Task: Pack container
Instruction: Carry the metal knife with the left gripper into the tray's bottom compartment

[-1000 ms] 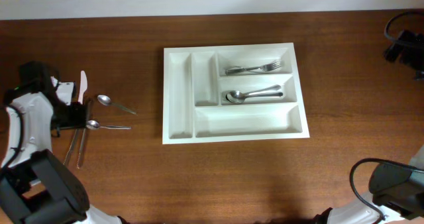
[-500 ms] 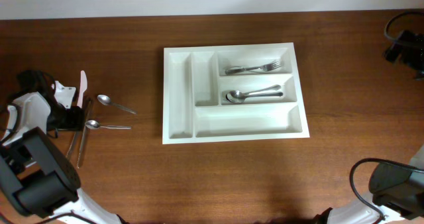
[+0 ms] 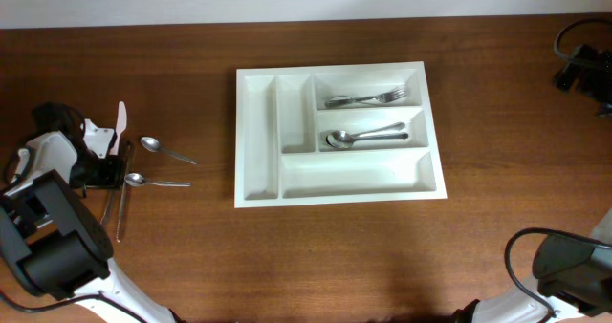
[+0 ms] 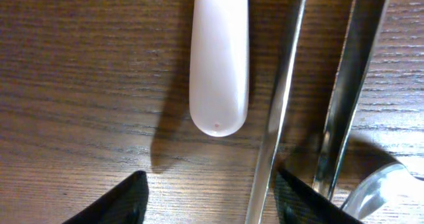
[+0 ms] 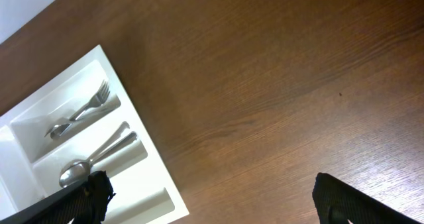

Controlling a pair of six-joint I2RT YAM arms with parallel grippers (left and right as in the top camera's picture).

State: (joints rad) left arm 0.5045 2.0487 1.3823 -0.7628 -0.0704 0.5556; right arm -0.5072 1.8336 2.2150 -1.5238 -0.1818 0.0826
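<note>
The white cutlery tray [image 3: 258,137] lies mid-table, with forks [image 3: 363,98] in its top crosswise compartment and spoons [image 3: 368,135] in the middle one. It also shows in the right wrist view [image 5: 159,184]. My left gripper [image 3: 98,173] is low over loose cutlery at the far left. In the left wrist view it [image 4: 209,201] is open. A white plastic handle [image 4: 218,58] lies just ahead of it, and a metal chopstick [image 4: 278,111] runs between its fingers, close to the right one. My right gripper [image 5: 212,197] is open and empty, high above the table to the right of the tray.
Loose cutlery lies left of the tray: a white plastic knife [image 3: 120,122], two small spoons [image 3: 164,150] [image 3: 153,181] and metal chopsticks [image 3: 120,213]. A second metal chopstick [image 4: 348,85] and a spoon bowl [image 4: 377,191] sit just right of my left gripper. The table's far edge meets a white wall.
My left arm has shifted slightly and settled lower over the loose cutlery. The tray, its contents and the right arm have not moved.
</note>
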